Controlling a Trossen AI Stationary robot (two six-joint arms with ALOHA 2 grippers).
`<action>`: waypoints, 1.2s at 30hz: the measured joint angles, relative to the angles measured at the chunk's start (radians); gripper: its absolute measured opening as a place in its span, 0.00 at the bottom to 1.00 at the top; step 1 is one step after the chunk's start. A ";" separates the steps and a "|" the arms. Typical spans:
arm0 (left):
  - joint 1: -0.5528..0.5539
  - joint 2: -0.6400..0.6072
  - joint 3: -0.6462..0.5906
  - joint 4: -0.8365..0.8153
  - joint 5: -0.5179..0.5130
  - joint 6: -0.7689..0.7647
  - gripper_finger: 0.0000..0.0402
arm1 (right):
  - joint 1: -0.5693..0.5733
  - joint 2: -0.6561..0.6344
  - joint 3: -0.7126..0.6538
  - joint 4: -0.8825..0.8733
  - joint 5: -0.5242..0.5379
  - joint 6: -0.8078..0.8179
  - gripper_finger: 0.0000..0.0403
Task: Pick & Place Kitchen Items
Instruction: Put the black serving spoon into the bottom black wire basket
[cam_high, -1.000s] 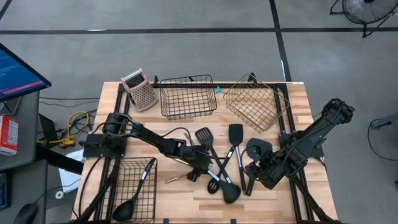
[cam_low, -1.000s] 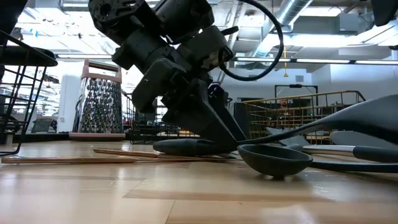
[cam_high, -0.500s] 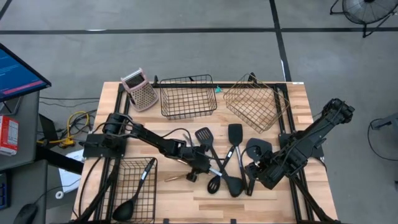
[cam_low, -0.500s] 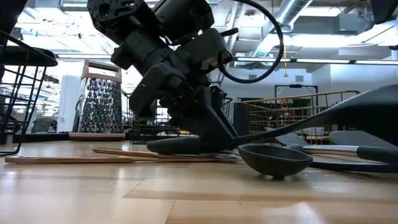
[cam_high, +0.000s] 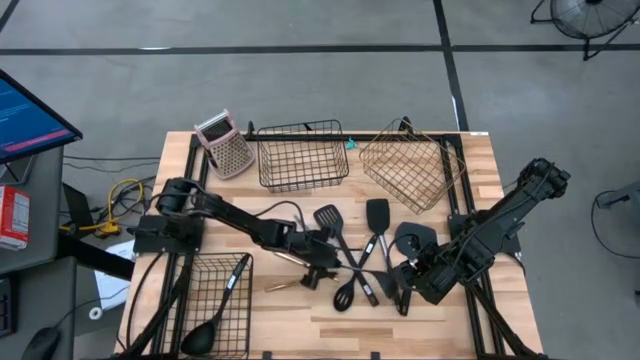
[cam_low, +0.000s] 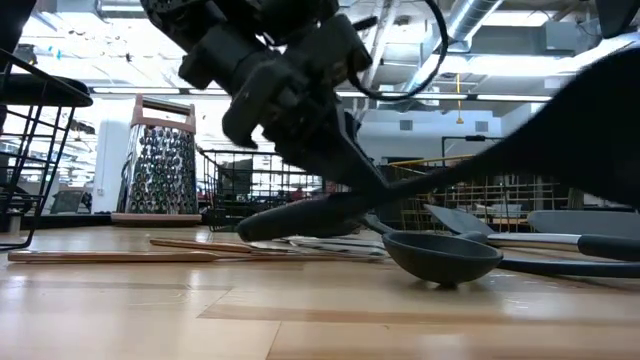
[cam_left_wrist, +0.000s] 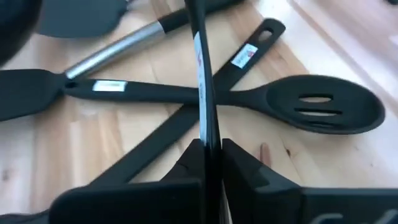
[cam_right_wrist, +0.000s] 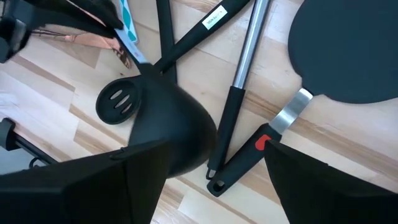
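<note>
Left gripper (cam_high: 322, 272) is clenching the handle of a long black plastic ladle (cam_low: 560, 140), now raising its bowl clear of the desk (cam_high: 300, 320). Right gripper (cam_high: 418, 282) is waiting, released, beside the pile; basket transfer looks next.

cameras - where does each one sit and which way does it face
High view: overhead, straight down; both arms, left end effector gripping a black utensil.
Low view: table height, level across; left arm lifting it.
Left wrist view: past its fingers clamping the handle, slotted spoon beyond.
Right wrist view: right end effector over the pile.
Shared: slotted spoon shows in both wrist views.
</note>
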 joint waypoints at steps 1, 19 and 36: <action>-0.001 -0.010 0.000 -0.003 -0.003 -0.001 0.02 | 0.000 0.000 0.000 0.000 0.000 0.000 0.64; 0.021 -0.183 0.000 -0.236 -0.091 0.011 0.01 | 0.000 0.000 0.000 -0.003 0.002 -0.001 0.64; 0.021 -0.326 0.000 -0.431 -0.182 0.039 0.01 | 0.000 0.000 0.000 -0.003 0.001 -0.027 0.64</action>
